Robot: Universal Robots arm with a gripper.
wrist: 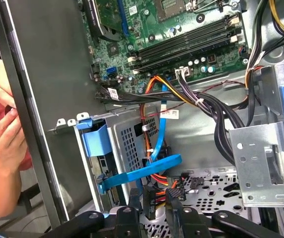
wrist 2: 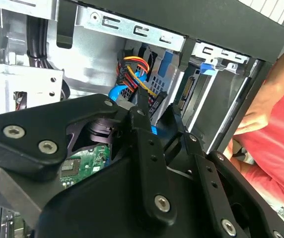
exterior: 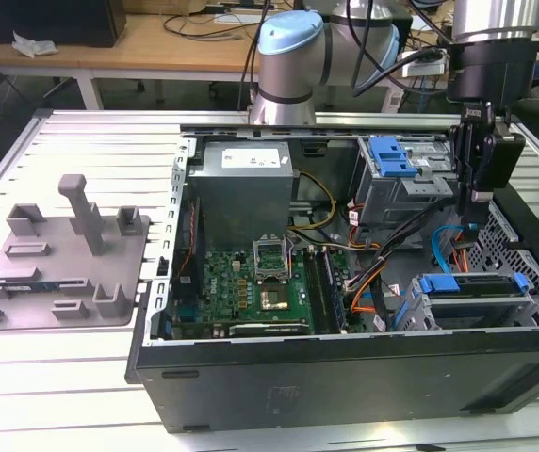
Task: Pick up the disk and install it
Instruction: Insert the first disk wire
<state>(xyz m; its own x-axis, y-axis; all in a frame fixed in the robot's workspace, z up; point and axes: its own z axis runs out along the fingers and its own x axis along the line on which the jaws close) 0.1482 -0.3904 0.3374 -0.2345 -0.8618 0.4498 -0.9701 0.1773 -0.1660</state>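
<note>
We see the computer case (exterior: pixel 345 381) lying on its side on the table (exterior: pixel 53 377) with its open face up, so every bay can be reached from above. In the exterior view the gripper (exterior: pixel 473 218) hangs with its fingers pointing down at about three o'clock, inside the case and just above the drive cage (exterior: pixel 481 313). In the first wrist view its fingers (wrist: pixel 132 201) stand spread with a gap between them. Nothing is pinched there; only loose cables (wrist: pixel 201 106) and the perforated case floor show behind the gap. The disk (exterior: pixel 467 283) sits at about four o'clock in the exterior view, with the blue edge of its bracket uppermost along the top of the cage. We judge it is already slotted in on edge, since the bracket rails would guide it in that way. How deeply it is seated we cannot tell. The claw's upright pose suits a narrow descent between the cable bundle and the cage wall. The grey stand (exterior: pixel 62 254) rests outside the case at nine o'clock, well apart from the gripper. A person stands by with their hands in front of their body, clear of the case, perhaps there to watch or steady things.
</note>
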